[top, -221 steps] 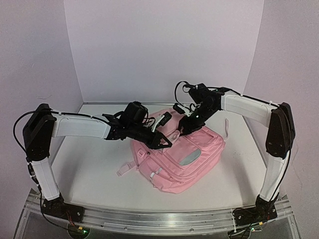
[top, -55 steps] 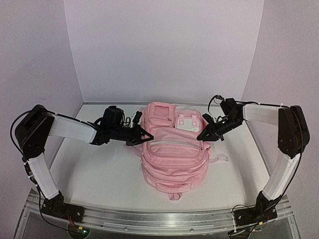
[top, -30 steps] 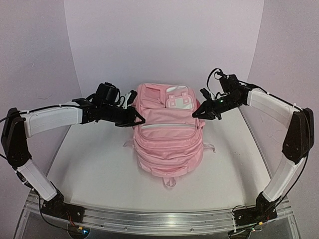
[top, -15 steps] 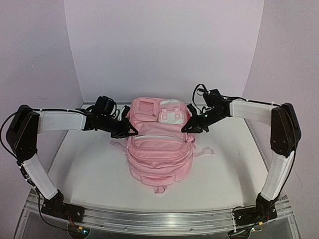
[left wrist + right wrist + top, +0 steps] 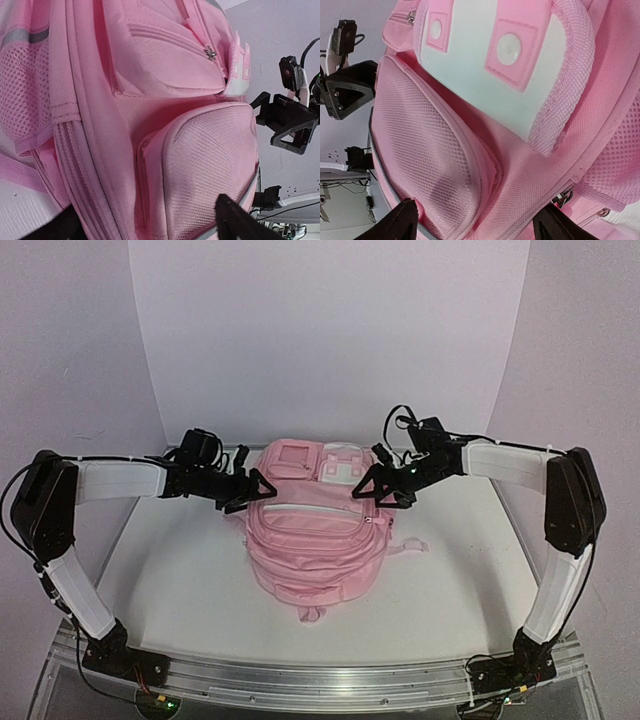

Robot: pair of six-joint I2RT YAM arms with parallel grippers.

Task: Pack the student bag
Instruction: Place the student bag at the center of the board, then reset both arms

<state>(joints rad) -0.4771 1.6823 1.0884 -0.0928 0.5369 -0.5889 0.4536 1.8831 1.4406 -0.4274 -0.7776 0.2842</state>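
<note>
My left gripper [image 5: 262,488] has its jaws spread wide and nothing clamped between them. In the left wrist view its two dark fingers [image 5: 235,222] show only at the bottom edge, far apart, with pink fabric filling the frame above them. My right gripper [image 5: 375,487] is spread the same way and also holds nothing. Its fingers [image 5: 395,222] sit in the two bottom corners of the right wrist view.

From the top camera, both grippers sit at mid-height in the frame, just left and right of centre, pointing inward at each other. Between them is the student bag [image 5: 315,540]. The left gripper is close against the bag's left side and the right against its right. I cannot tell whether either fingertip touches the fabric.

The bag lies in the middle of the white table [image 5: 170,570], its bottom end toward the back wall and its rounded top toward my bases. A mesh front pocket [image 5: 205,155] bulges near the centre of the left wrist view, and a metal zip pull [image 5: 211,51] sits on a closed pocket above it. In the right wrist view, a pale panel [image 5: 485,65] with two pink squares fills the upper middle.
</note>
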